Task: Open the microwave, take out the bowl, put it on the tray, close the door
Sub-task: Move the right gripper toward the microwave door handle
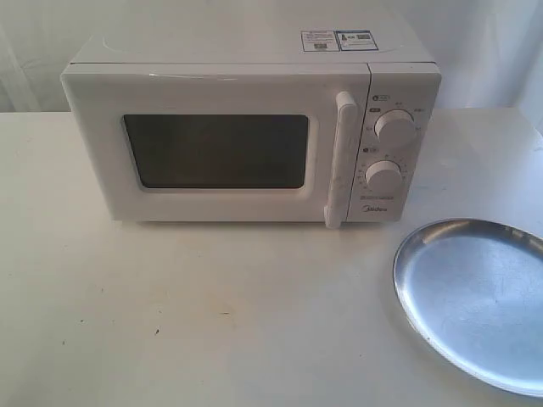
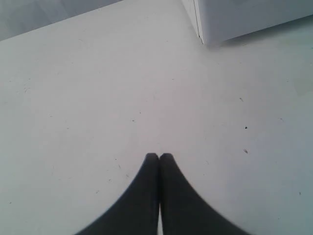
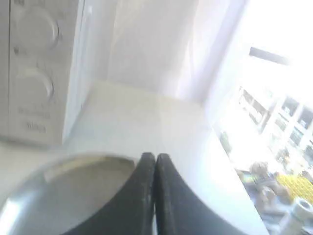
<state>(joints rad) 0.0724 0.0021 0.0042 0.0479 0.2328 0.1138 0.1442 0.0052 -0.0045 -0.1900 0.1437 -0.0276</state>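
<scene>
**Preparing to Open the Door: Both Grippers Clenched, Both Empty**

The left gripper [image 2: 159, 155] has its fingers pressed together tip to tip with nothing between them. It hangs over bare table [image 2: 88, 98], with a lower corner of the microwave [image 2: 234, 19] well ahead of it. The right gripper [image 3: 155, 156] is likewise clenched and empty. It is poised over the edge of the tray [image 3: 58, 196], with the microwave's control side just beyond.

**Step in hand (judged): open the door**

1. The door [image 1: 216, 93] sits closed and flush. Its handle [image 1: 343, 161] is a vertical bar at the door's right edge, just beside the two knobs [image 1: 394, 125].
2. Whichever gripper takes the handle must first spread its fingers, straddle the bar near mid-height, then clamp.
3. Pull along an arc, since the hinge is probably on the left. A straight tug may drag the whole microwave across the table.
4. Keep the fingers clear of the knobs.
5. The tray lies near the microwave's front right corner, so it should be outside the door's swing.

**Location of the bowl**

The bowl is not visible. The dark window [image 1: 216, 151] reveals nothing behind it, so the bowl is presumably inside.

**View coverage**

- The exterior view shows the full front and the tray, but neither arm.
- Only the wrist views show the state of the fingers.
- The left wrist view shows neither handle nor tray.
- The right wrist view shows the knobs and tray, blurred, but not the handle.
</scene>
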